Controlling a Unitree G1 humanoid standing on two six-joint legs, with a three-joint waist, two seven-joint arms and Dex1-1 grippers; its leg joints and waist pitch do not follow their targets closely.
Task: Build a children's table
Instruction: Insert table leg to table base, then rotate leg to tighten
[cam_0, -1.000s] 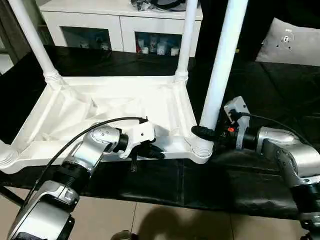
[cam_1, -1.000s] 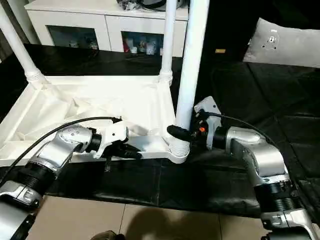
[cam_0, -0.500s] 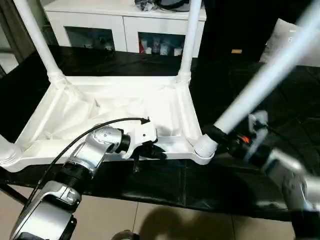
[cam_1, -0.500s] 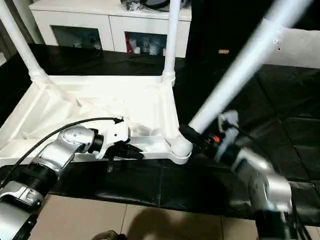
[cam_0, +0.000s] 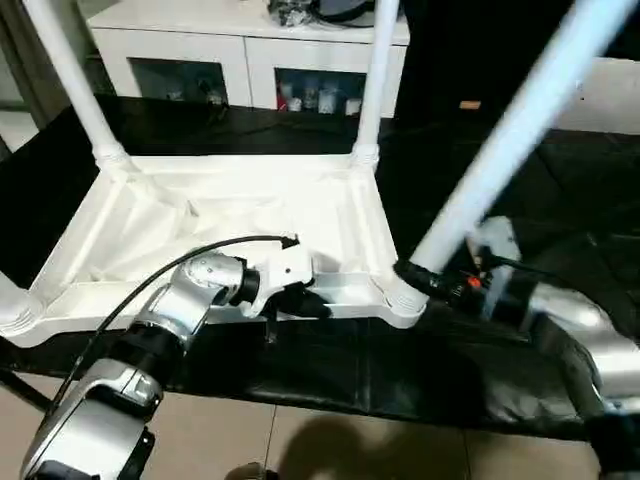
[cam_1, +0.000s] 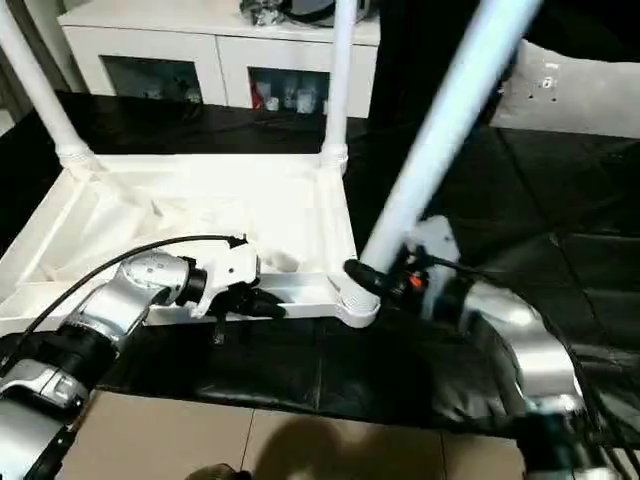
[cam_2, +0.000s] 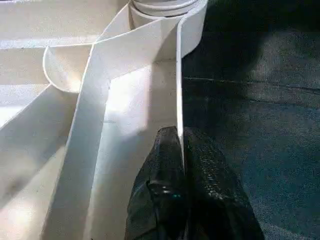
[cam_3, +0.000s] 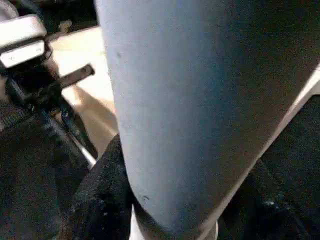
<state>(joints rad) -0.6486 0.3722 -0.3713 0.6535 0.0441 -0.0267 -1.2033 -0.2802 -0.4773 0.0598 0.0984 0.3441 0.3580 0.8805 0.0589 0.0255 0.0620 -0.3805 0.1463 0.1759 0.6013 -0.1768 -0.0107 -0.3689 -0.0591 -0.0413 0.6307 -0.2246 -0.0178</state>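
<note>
Left gripper (cam_2: 181, 150) jaws pinching the table's near rim (cam_2: 179, 85); right gripper (cam_0: 415, 277) jaws clamped around tilted leg (cam_0: 500, 150).

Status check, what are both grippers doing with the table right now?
Left gripper shut on table top's near rim. Right gripper shut on the tilted leg at its near-right corner socket. Nothing in the way.
</note>
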